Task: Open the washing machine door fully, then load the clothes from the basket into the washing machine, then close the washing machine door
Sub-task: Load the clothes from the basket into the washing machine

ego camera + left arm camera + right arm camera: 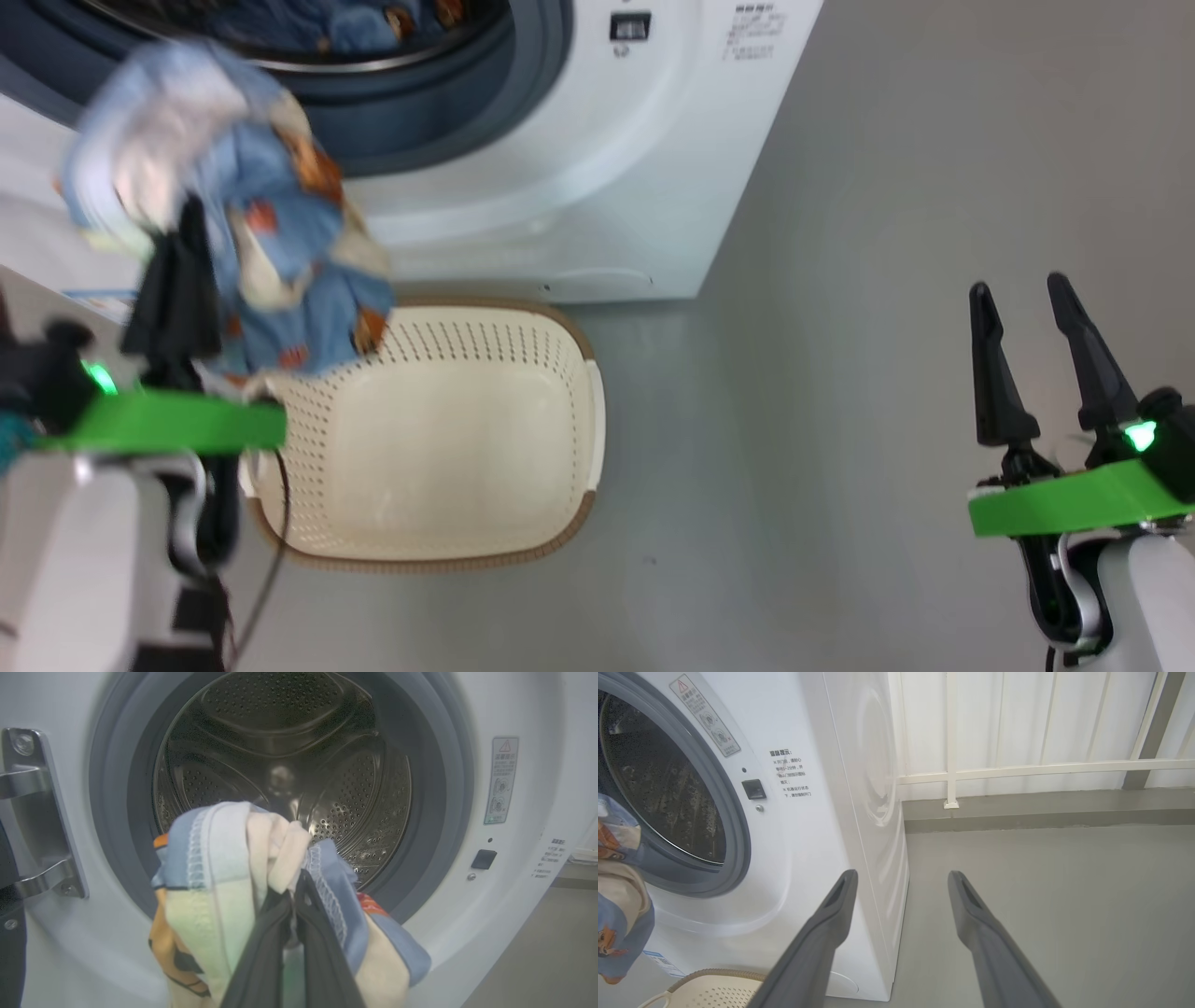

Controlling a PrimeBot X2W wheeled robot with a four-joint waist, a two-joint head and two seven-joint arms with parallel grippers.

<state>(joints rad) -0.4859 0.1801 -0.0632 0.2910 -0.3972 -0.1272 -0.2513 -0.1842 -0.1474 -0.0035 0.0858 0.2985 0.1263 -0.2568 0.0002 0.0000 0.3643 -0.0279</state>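
My left gripper [191, 219] is shut on the clothes [271, 233], a light-blue garment with orange-brown bears, lifted above the basket's left end. In the left wrist view the held clothes [224, 877] hang just in front of the open mouth of the washing machine [514, 896], with the steel drum [280, 742] behind them. Another blue garment [364, 28] lies inside the drum. The cream basket [448, 448] stands on the floor before the machine with nothing in it. My right gripper [1018, 285] hangs open over bare floor. The washing machine door stands open; its dark edge and metal hinge [32, 812] show.
The machine's white front [607, 187] reaches down to the basket's far rim. Grey floor [840, 373] spreads to the right of machine and basket. In the right wrist view a white railing and wall [1017, 770] stand behind the machine's right side [878, 788].
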